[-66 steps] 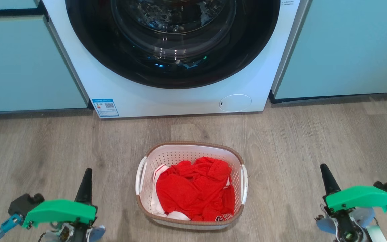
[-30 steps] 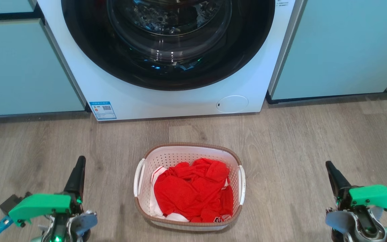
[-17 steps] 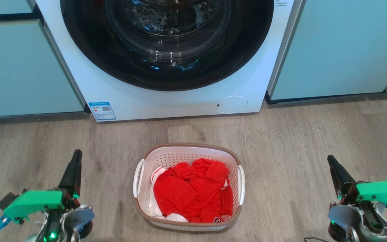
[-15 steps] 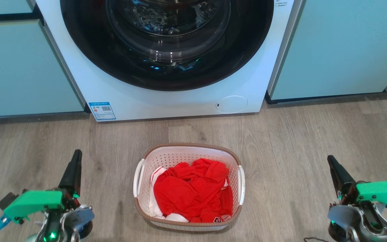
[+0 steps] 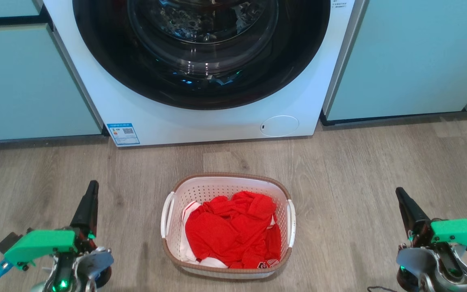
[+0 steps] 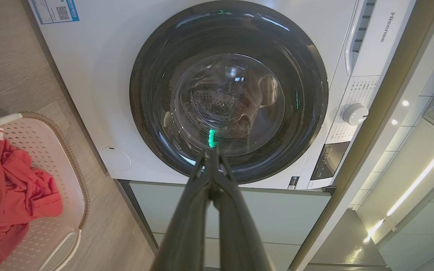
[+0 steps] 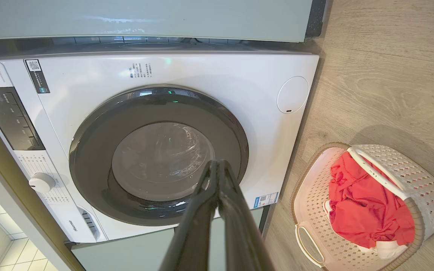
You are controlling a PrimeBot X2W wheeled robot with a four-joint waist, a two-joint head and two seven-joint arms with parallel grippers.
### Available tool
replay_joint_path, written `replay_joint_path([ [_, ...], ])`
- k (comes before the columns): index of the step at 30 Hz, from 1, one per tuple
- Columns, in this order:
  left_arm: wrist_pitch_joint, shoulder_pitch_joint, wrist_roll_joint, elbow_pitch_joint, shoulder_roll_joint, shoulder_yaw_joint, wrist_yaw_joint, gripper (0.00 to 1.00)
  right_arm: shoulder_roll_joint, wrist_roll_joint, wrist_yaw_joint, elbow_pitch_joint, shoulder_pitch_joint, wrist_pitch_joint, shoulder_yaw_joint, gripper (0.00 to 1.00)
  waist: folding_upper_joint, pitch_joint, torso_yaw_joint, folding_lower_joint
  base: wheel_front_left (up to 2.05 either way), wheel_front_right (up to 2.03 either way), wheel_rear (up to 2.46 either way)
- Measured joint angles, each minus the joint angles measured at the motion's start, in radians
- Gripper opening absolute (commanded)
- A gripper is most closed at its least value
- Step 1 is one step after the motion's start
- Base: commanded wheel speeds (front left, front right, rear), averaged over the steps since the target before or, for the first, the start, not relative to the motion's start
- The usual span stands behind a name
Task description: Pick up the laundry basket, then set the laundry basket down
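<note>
Left gripper: hung well left of the basket, fingers pressed together, holding nothing
Basket: sat on the wooden floor between the two grippers, just before the washer, with red clothes heaped inside
Right gripper: hung well right of the basket, fingers together, gripping nothing

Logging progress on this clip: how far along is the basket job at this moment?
Done: nothing visible; the laundry basket stands on the floor before the washing machine. In hand: nothing; the left gripper and right gripper are shut, each off to one side, touching nothing. Left: grasp, lift, set down.
</note>
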Motion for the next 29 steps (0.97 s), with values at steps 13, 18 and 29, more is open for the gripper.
replay_joint_path([
  [13,0.003,0.000,0.000,0.000,0.000,0.001,0.000,0.00,0.000,0.000,0.000,0.000,0.000,0.004,-0.003,0.00,0.0000,0.000,0.000,0.0000,0.00,0.00,0.00],
  [18,0.003,0.000,0.000,0.000,0.000,0.001,0.000,0.00,0.001,0.000,0.000,0.000,0.000,0.007,-0.006,0.00,0.0000,0.000,0.000,0.0000,0.00,0.00,0.00],
  [29,0.003,0.000,0.000,0.000,0.000,0.002,0.000,0.00,0.001,0.000,0.000,0.000,0.000,0.007,-0.010,0.00,0.0000,0.000,0.000,0.0000,0.00,0.00,0.00],
])
